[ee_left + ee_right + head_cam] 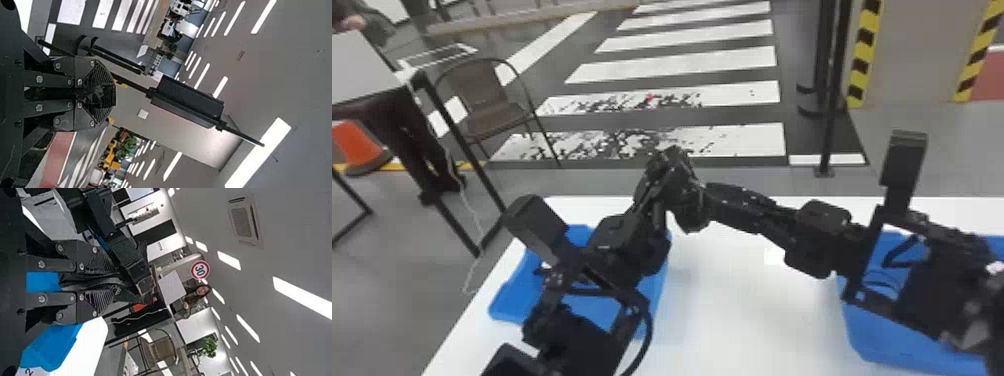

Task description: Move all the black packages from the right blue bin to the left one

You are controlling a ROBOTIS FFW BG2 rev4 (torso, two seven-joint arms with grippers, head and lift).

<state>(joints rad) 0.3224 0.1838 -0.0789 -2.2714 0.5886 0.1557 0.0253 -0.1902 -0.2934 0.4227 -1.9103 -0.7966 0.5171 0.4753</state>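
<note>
One black package [88, 282] clamped in right gripper [709, 197], left gripper [669, 167] close beside, its grip unclear

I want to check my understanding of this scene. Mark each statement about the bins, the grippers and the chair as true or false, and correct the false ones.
1. The left blue bin and the right blue bin touch each other. False: bare white table lies between them.
2. The left gripper and the right gripper are close together. True.
3. The right gripper holds a black package. True.
4. Both grippers are down inside the right bin. False: they are raised, between the two bins in the head view.
5. A chair stands beyond the table, toward the robot's left. True.
</note>
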